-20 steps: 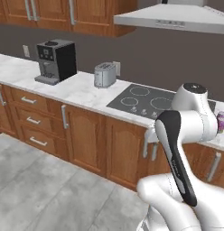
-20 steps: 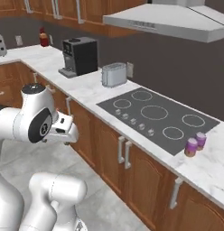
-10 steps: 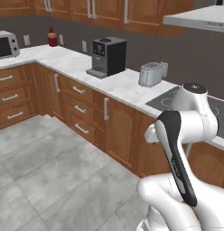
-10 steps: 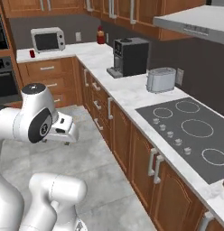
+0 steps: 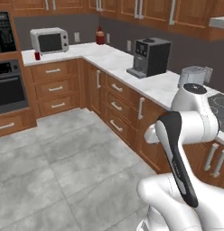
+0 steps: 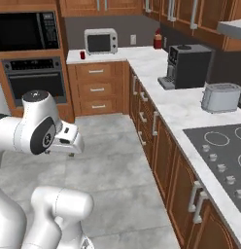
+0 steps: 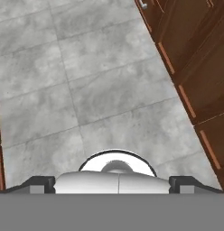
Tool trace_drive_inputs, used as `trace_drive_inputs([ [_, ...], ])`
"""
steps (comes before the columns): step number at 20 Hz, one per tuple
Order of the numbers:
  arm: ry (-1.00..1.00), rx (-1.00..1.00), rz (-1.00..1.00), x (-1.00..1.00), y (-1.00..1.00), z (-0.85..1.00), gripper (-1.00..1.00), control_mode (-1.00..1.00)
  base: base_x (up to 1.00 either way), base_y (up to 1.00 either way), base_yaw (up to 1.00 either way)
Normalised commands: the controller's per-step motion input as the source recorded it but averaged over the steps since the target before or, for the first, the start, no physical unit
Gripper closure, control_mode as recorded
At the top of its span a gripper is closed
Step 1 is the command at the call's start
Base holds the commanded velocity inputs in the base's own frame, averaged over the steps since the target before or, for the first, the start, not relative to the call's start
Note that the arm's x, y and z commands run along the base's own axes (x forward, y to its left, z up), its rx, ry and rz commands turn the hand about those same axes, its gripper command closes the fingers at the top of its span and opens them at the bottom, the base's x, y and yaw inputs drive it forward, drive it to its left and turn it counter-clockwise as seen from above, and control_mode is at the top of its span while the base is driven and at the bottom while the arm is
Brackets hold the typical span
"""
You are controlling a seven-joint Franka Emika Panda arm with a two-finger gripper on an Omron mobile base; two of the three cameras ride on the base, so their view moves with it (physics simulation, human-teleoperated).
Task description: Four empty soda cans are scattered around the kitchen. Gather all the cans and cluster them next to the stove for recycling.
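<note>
A small red soda can (image 5: pixel 37 56) stands on the far white counter just left of the microwave (image 5: pixel 49 39); the right base view has the same can (image 6: pixel 82 55) there too. The stove (image 6: pixel 220 151), a dark cooktop with white rings and silver knobs, lies at the right edge, and a corner of the stove (image 5: pixel 221 103) shows beyond the arm. My gripper (image 7: pixel 113 182) hangs over the grey floor, pointing down, far from the can. It is open with its fingertips (image 7: pixel 39 183) wide apart and nothing between them. My hand (image 6: pixel 69 141) is tucked close to the arm.
A black coffee machine (image 6: pixel 185 65) and a silver toaster (image 6: pixel 220 97) stand on the counter between the corner and the stove. A red bottle (image 6: pixel 158 40) sits in the corner. A wall oven (image 6: pixel 35 78) is on the left. Wooden cabinets (image 7: pixel 195 67) line the right of the open tiled floor (image 5: pixel 64 162).
The whole picture has swung: the base has turned left, sliding the stove and two cans beside it out to the right and bringing the microwave corner into view. The arm keeps its pose, gripper still open.
</note>
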Motion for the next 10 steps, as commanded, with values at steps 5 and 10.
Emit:
trace_drive_inputs([
  [5,0.00,0.00,0.00,0.00,0.00,0.00,-1.00,1.00,0.75,0.26,0.23],
  [10,0.00,0.00,0.00,0.00,0.00,0.00,-1.00,1.00,0.99,0.15,0.14],
])
